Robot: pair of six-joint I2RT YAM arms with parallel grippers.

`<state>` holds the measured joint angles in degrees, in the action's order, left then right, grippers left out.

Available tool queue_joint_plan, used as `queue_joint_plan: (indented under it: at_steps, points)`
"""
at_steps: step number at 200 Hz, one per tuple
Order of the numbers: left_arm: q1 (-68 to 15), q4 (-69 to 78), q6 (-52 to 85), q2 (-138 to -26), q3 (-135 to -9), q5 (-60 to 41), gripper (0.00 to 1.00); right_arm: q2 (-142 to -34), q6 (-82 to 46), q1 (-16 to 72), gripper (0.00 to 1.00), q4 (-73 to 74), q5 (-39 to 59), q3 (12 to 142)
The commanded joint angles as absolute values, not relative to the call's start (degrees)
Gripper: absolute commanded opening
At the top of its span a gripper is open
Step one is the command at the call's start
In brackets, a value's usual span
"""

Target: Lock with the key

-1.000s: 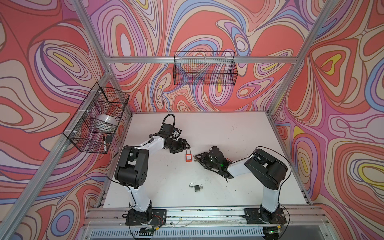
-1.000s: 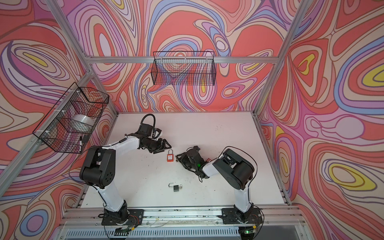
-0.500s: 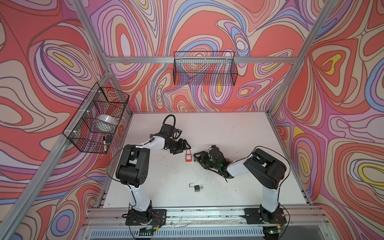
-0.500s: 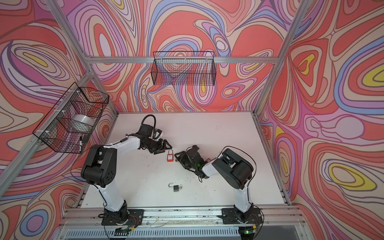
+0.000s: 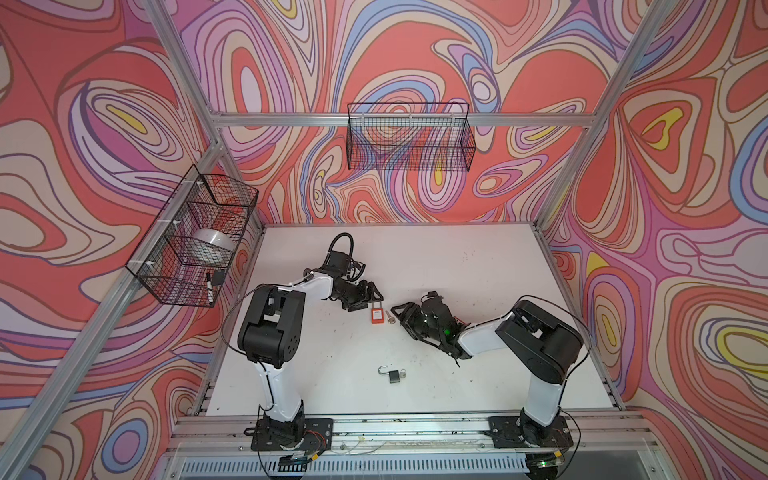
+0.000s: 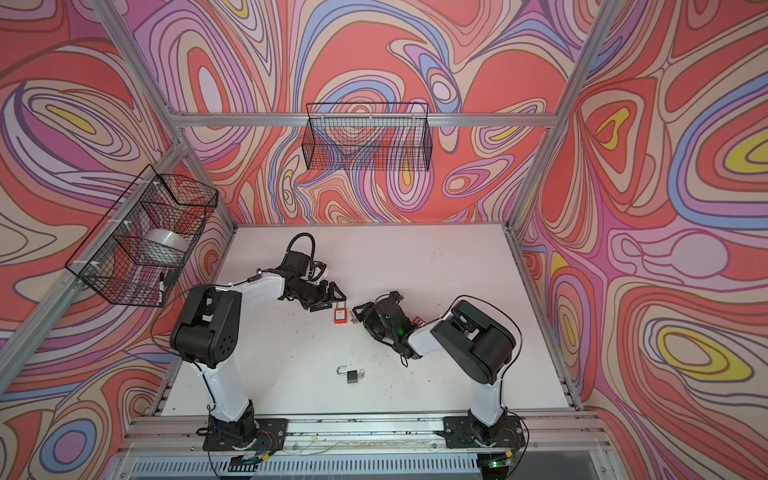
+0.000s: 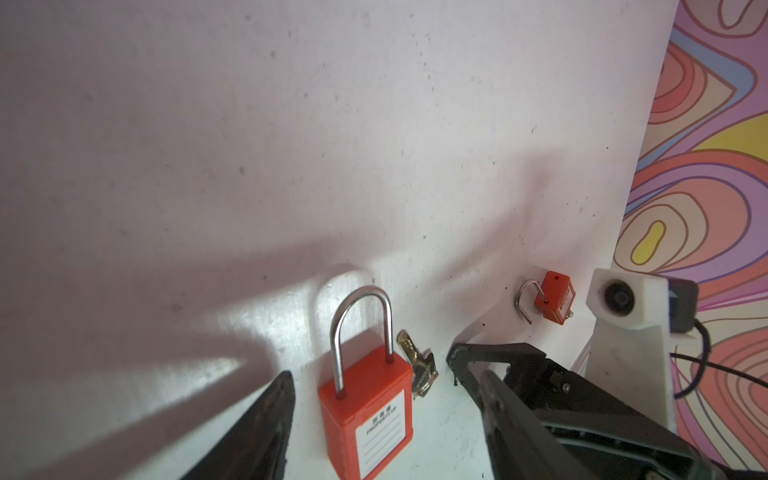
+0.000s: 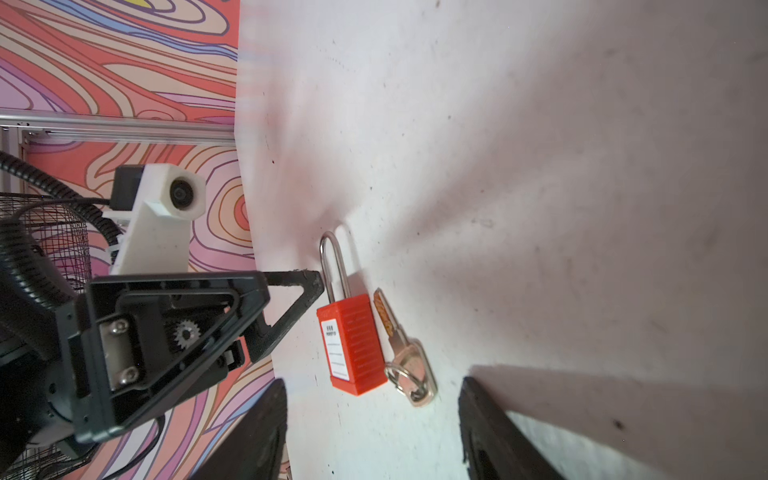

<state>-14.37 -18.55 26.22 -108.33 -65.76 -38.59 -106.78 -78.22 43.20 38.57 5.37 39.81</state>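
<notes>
A red padlock [image 5: 377,314] [image 6: 340,315] lies flat on the white table, both legs of its steel shackle in the body. A brass key [image 5: 390,319] [image 6: 354,319] on a ring lies loose beside it, outside the lock. My left gripper [image 5: 372,301] [image 6: 336,300] is open low over the table. In the left wrist view the padlock [image 7: 370,411] sits between its fingers, touching neither, with the key [image 7: 417,365] beside it. My right gripper [image 5: 399,318] [image 6: 359,318] is open and empty. The padlock [image 8: 353,345] and key [image 8: 405,353] lie just past its fingertips.
A black padlock [image 5: 392,374] [image 6: 352,375] with an open shackle lies nearer the front. A small red padlock [image 7: 552,297] [image 6: 417,320] sits behind the right gripper. Wire baskets hang on the back wall [image 5: 409,141] and the left wall [image 5: 195,237].
The right gripper's jaws have spread wider. The left gripper has edged slightly toward the red padlock. Padlock and key lie where they were.
</notes>
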Motion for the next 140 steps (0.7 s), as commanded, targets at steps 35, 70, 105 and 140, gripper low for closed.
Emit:
queue_joint_plan:
  at_steps: [35,70,105,140]
  points:
    - [-15.16,-16.61,27.32,-109.83,-67.33,-42.01,0.70,-104.93,-75.50,43.50,0.66,36.40,4.63,39.80]
    - [-15.18,-16.60,27.41,-109.78,-67.36,-42.18,0.69,-105.17,-75.45,43.50,0.65,37.05,4.91,39.84]
    - [-15.19,-16.37,27.43,-109.79,-67.21,-42.26,0.68,-105.28,-75.08,43.50,0.64,37.51,5.10,39.99]
    - [-15.16,-16.99,27.00,-109.13,-66.98,-40.11,0.72,-105.12,-74.62,43.50,0.64,37.32,5.27,40.15]
